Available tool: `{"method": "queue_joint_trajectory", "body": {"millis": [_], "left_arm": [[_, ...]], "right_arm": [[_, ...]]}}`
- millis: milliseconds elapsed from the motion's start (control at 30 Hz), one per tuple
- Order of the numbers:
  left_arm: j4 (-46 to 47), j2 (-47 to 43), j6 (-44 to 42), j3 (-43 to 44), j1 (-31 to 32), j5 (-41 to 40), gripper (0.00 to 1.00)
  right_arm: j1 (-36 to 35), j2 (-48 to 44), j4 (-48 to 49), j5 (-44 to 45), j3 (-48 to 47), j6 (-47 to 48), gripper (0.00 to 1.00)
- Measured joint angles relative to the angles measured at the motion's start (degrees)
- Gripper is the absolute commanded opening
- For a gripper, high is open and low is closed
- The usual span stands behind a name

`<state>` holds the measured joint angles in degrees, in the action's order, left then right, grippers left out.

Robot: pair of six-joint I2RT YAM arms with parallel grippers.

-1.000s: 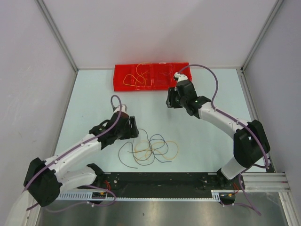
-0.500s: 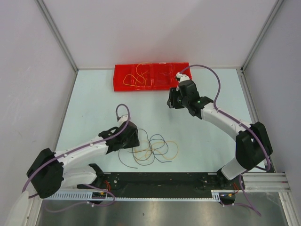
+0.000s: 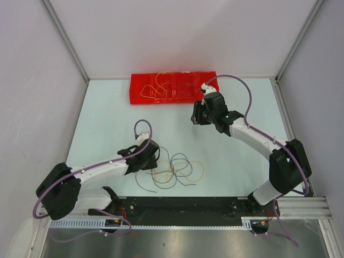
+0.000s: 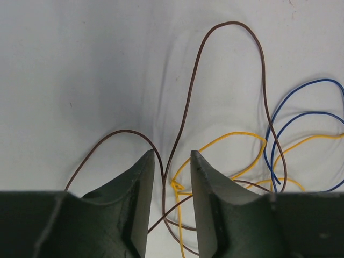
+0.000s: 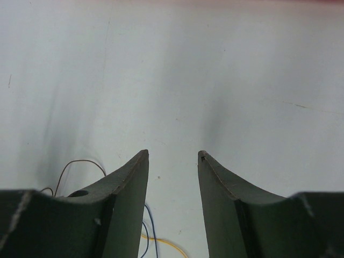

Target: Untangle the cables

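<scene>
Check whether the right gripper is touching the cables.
Apart. The top view shows the right gripper far from the cables, with a stretch of table between them. Its wrist view shows open fingers holding nothing.

Loose cables: brown cable (image 4: 234, 23), yellow cable (image 4: 236, 133), blue cable (image 4: 321, 80), each one solid col., on plain pale grey-blue counter (image 3: 107, 118). Tray (image 3: 137, 80) bright translucent red, w/ orange-yellow cable (image 3: 159, 85) in it. L pincer (image 4: 172, 161) & R pincer (image 5: 173, 158) dark grey-green, matte; arms (image 3: 102, 167) white w/ black joints, hoses (image 3: 236, 77) purple.
</scene>
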<state>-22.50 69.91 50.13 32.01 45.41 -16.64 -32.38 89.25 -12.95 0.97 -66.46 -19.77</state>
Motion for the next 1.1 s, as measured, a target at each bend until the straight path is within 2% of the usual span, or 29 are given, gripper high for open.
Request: {"method": "queue_joint_trajectory", "body": {"millis": [67, 133, 167, 200, 367, 500, 600, 667, 767, 867, 967, 1100], "left_arm": [[0.17, 0.48, 0.02, -0.09, 0.00, -0.37, 0.34], [0.15, 1.05, 0.09, -0.09, 0.00, -0.98, 0.24], [0.22, 1.27, 0.28, -0.13, 0.00, -1.20, 0.08], [0.35, 1.42, 0.44, -0.22, 0.00, -1.27, 0.01], [-0.13, 1.60, 0.87, -0.48, 0.07, -2.19, 0.00], [-6.19, 0.63, -0.68, 3.93, 0.07, -2.93, 0.00], [-12.98, -1.86, -3.69, 14.21, 0.09, -4.17, 0.00], [-15.69, -4.07, -7.23, 24.17, 0.11, -4.66, 0.00], [-15.32, -8.15, -13.22, 39.60, 0.11, -4.81, 0.00], [-13.81, -12.13, -18.01, 47.91, 0.11, -4.11, 0.00], [-11.04, -16.50, -21.77, 47.98, 0.11, -2.97, 0.00], [-7.85, -18.84, -24.28, 39.98, 0.09, -1.33, 0.00]], "right_arm": [[0.00, 0.00, 0.00, 0.00, 0.02, 0.00, 0.46], [0.00, 0.00, 0.00, 0.00, 0.02, 0.00, 0.46], [0.00, 0.00, 0.00, 0.00, 0.02, -0.02, 0.46], [0.00, 0.00, 0.00, -0.02, 0.02, 0.00, 0.46], [0.00, 0.00, 0.00, 0.00, 0.02, -0.02, 0.45], [0.00, 0.00, 0.00, 0.00, 0.02, -0.04, 0.45], [0.00, 0.00, 0.00, 0.00, 0.02, -0.13, 0.45], [0.00, -0.02, 0.04, 0.02, 0.02, -0.17, 0.45], [0.00, -0.24, 0.11, 0.02, 0.02, -0.50, 0.46], [0.02, -1.27, 0.24, 0.04, 0.09, -1.16, 0.46], [0.07, -3.34, 0.37, 0.04, 0.13, -1.38, 0.46], [0.70, -6.36, 1.25, -1.60, 0.13, -1.70, 0.47]]}}
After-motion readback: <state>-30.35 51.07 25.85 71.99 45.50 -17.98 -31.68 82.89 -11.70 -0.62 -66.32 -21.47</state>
